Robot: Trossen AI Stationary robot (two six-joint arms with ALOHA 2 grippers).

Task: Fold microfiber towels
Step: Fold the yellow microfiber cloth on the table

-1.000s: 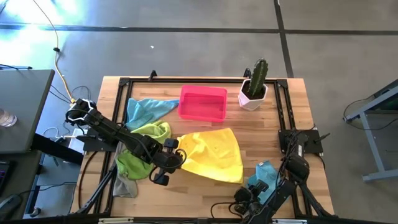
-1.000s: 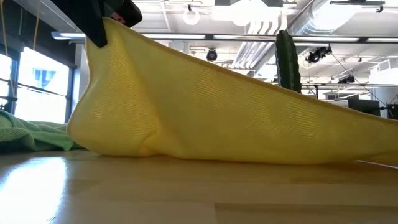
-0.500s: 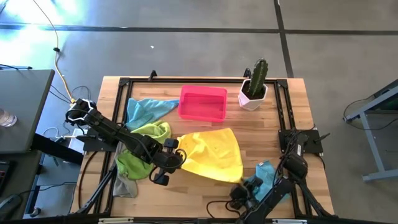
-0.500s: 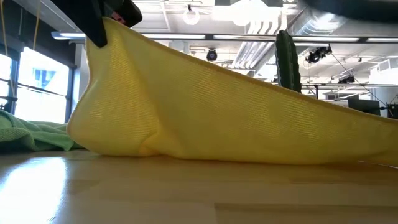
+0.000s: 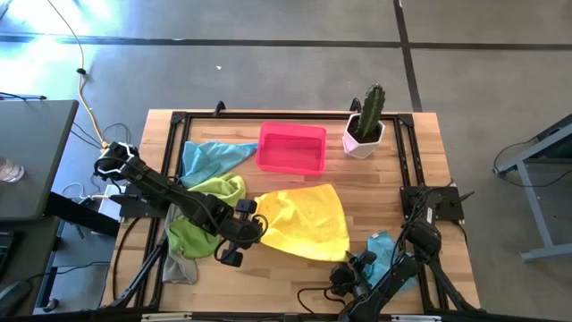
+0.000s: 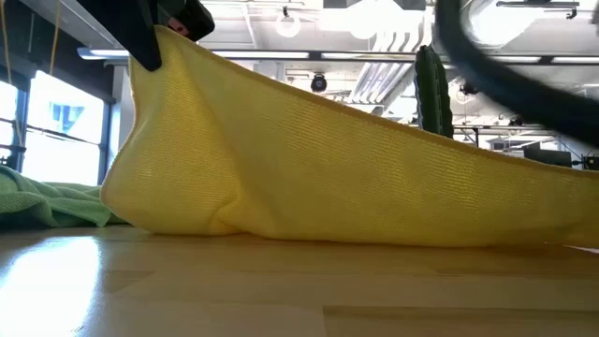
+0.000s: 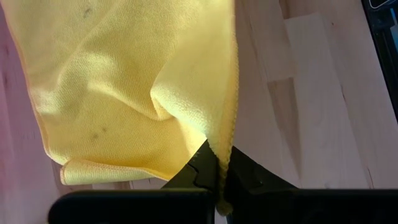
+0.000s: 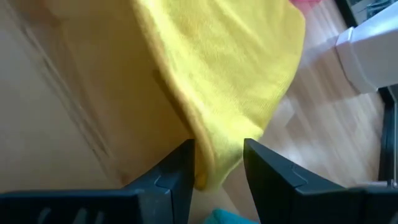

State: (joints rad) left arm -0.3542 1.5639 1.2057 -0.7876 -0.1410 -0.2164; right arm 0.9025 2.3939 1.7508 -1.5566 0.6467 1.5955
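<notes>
A wooden desk (image 5: pixel 375 192) fills mid-frame; on it lie a yellow towel (image 5: pixel 304 224) at centre, green towel (image 5: pixel 192 228) left, blue towel (image 5: pixel 207 157) upper left, pink tray (image 5: pixel 291 148), potted cactus (image 5: pixel 365 125) upper right.

Low view: yellow towel (image 6: pixel 309 159) hides table behind; blurred dark arm (image 6: pixel 505 75) cut off at edge.

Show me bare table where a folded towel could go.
Bare wood lies between the yellow towel and the table's right rail, below the cactus pot. A thin strip runs along the near edge under the yellow towel. The left side is crowded: green towel, blue towel, left arm.
</notes>
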